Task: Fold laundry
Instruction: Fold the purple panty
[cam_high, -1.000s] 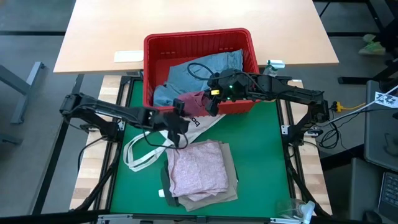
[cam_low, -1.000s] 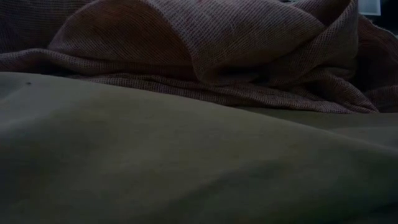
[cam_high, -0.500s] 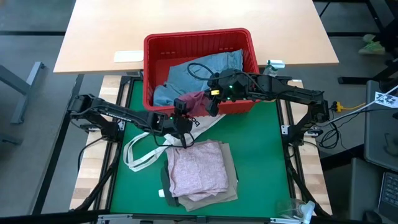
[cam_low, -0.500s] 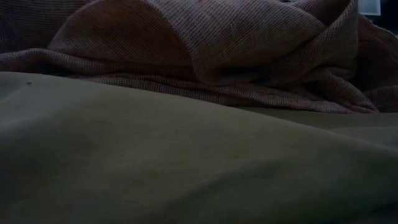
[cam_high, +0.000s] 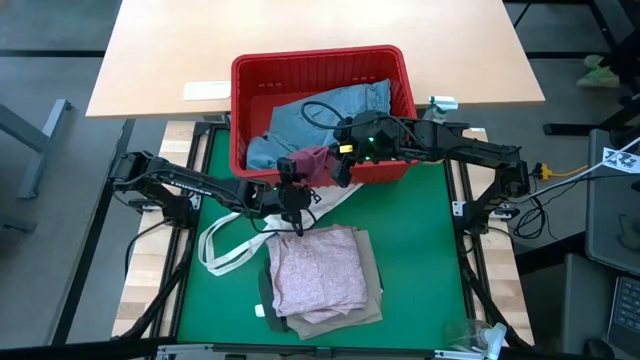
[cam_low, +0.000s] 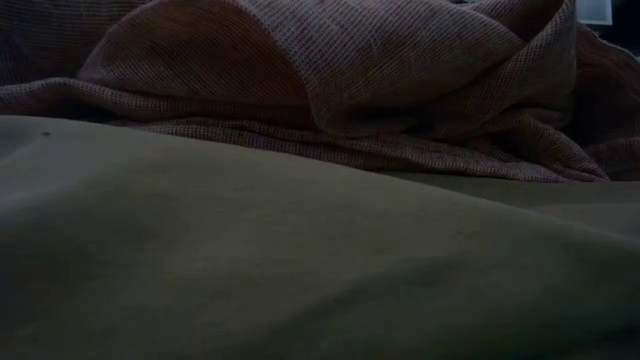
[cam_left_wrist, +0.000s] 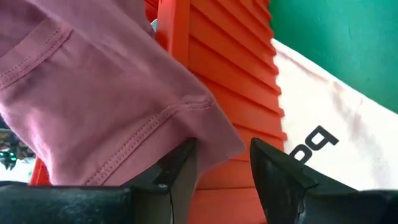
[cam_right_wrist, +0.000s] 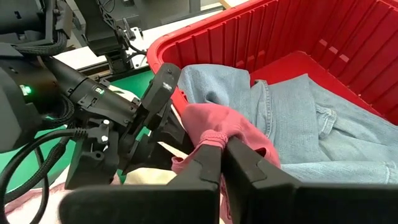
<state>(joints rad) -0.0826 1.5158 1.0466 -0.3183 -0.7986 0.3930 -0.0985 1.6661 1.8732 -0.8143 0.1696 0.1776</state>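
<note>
A dark pink garment (cam_high: 315, 163) hangs over the near rim of the red basket (cam_high: 320, 58), with my right gripper (cam_right_wrist: 225, 155) shut on it. Light blue jeans (cam_right_wrist: 292, 118) lie inside the basket. My left gripper (cam_left_wrist: 221, 165) stands open just outside the basket's near wall (cam_left_wrist: 230, 93), under the garment's hanging hem corner (cam_left_wrist: 186, 115). A folded stack lies on the green mat: a mottled pink top (cam_high: 318, 268) on beige trousers (cam_high: 372, 290). My right gripper pinches a bunched fold of the dark pink garment (cam_right_wrist: 216, 138) between its two fingers, slanting down from the right. The cloth is gathered at the fingers. The rest drapes over the jeans and the basket's near rim. My left gripper: I cannot tell whether it touches the hem corner.
A white tote bag with black lettering (cam_high: 328, 200) lies on the mat between basket and stack, its straps (cam_high: 228, 245) spread to the left. The low view is filled by the stack's cloth (cam_low: 300, 260). Free green mat (cam_high: 420, 250) lies to the right.
My left gripper has moved a little toward the basket's near wall and the hanging pink garment, sinking slightly and rolling at the wrist. Its fingers stay open. My right gripper keeps still with the garment.
</note>
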